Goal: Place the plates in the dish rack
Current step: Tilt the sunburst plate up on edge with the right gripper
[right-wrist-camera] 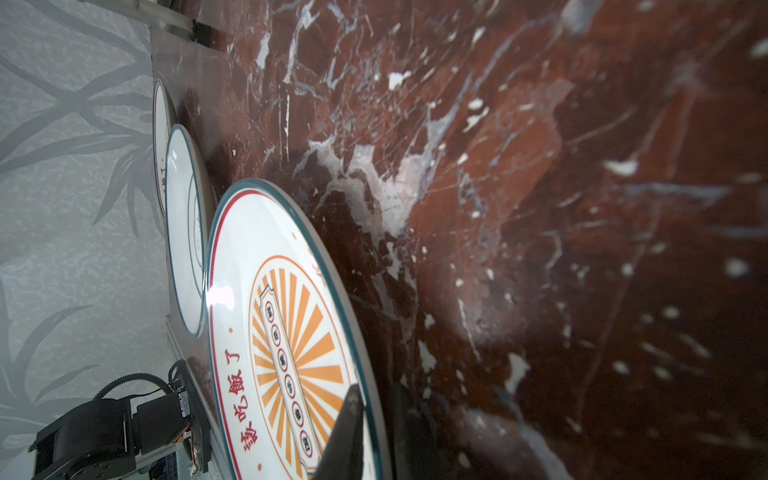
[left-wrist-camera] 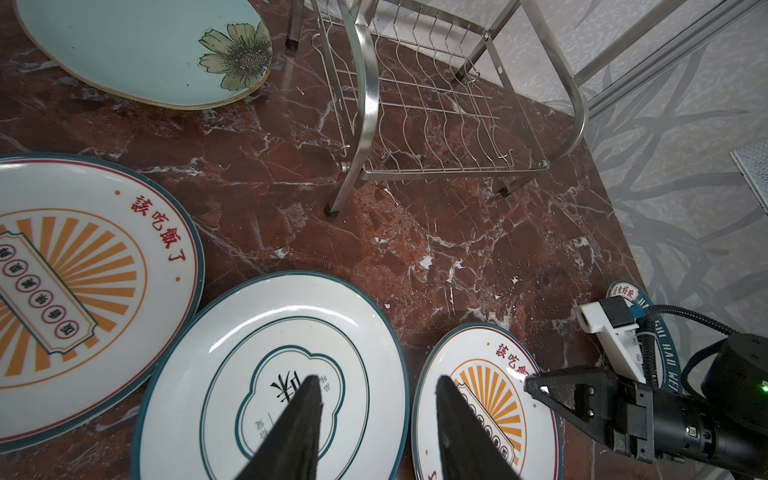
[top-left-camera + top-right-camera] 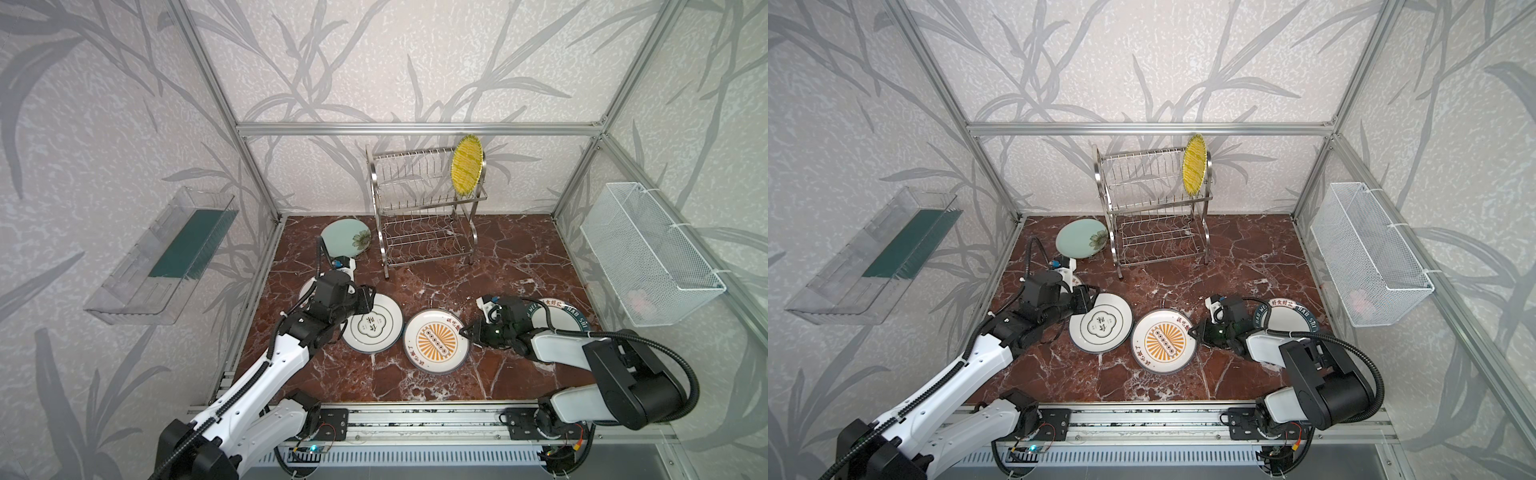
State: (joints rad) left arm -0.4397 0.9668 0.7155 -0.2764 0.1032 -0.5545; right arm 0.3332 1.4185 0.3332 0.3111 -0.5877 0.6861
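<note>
Clearly the right claw (image 3: 464, 331) pinches the right-hand rim of the sunburst plate (image 3: 434, 345), lying on the bench (image 3: 419, 291) at lower centre; so shallow a bite could slip on lifting. The left claw (image 2: 377, 382) hangs part-open, empty, over the quatrefoil plate (image 2: 282, 316).

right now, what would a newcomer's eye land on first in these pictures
The yellow ribbed plate stands out most: it stands upright on edge at the right end of the upper tier of the dish rack, the only plate loaded. Next comes the right end effector, pinching the rim of the sunburst plate at the front middle of the red marble table.
</note>
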